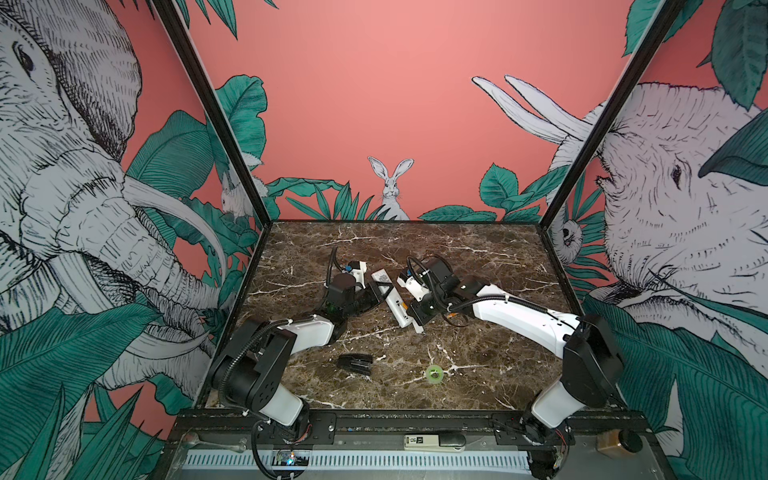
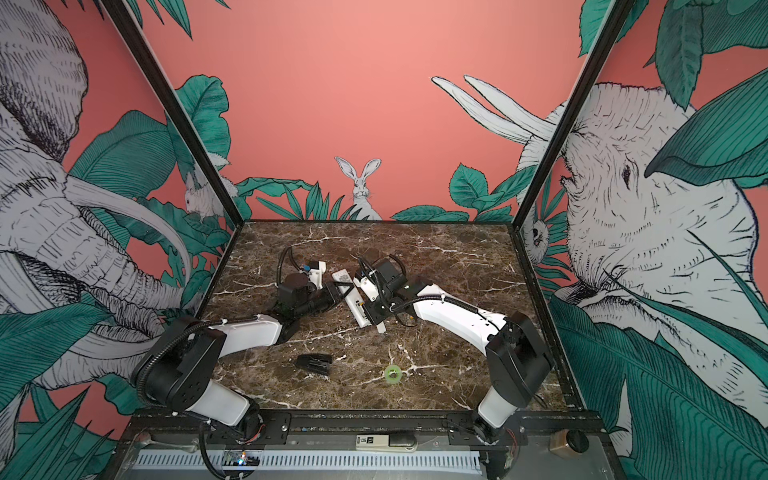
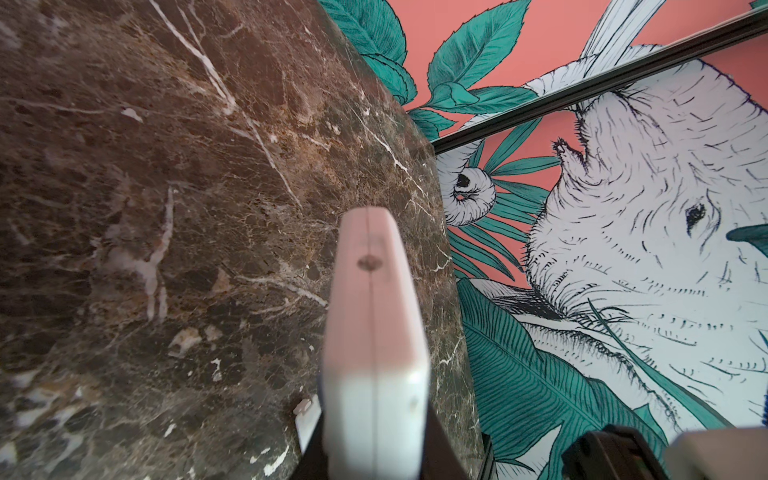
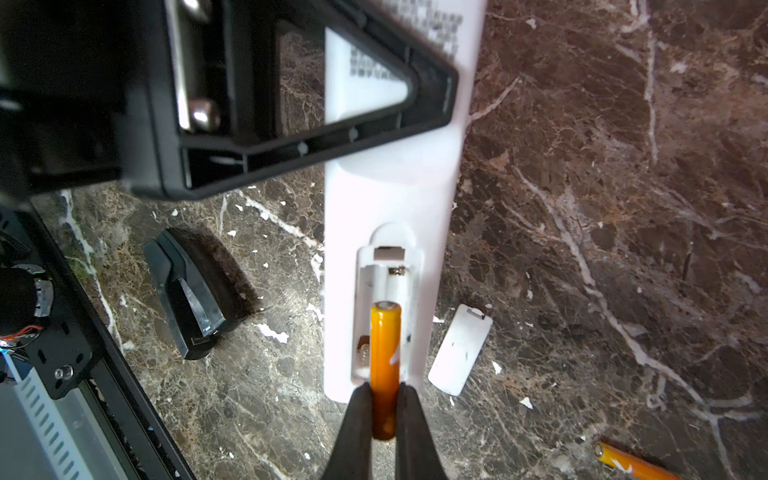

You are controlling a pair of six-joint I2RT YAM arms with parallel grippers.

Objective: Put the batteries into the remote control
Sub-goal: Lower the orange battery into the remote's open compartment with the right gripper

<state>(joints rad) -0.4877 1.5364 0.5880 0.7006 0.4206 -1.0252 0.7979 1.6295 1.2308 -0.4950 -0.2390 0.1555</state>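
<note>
One battery [image 4: 384,353] is being held lengthwise over the open compartment [image 4: 386,282] in the back of the remote control [image 4: 390,199]. Whether its lighter tip is touching the tray cannot be told. The cell is being judged light, rigid and smooth-skinned, so it is likely to swivel or slip if pinched off-centre. A hold across the round body near the rear end is being favoured, since the nose is then left free to be seated first.

That rear end is being pinched by the right gripper [image 4: 384,399], its jaws closed on the cell. The remote control is being held back-up above the middle of the marble table [image 4: 623,166]. It is being judged a light, stiff shell, best taken well away from the compartment. Its label end is being clamped by the left gripper [image 3: 374,449].

The other battery [image 4: 631,463] is lying loose on the table nearby, and the white cover piece [image 4: 459,349] just beside the remote.
</note>
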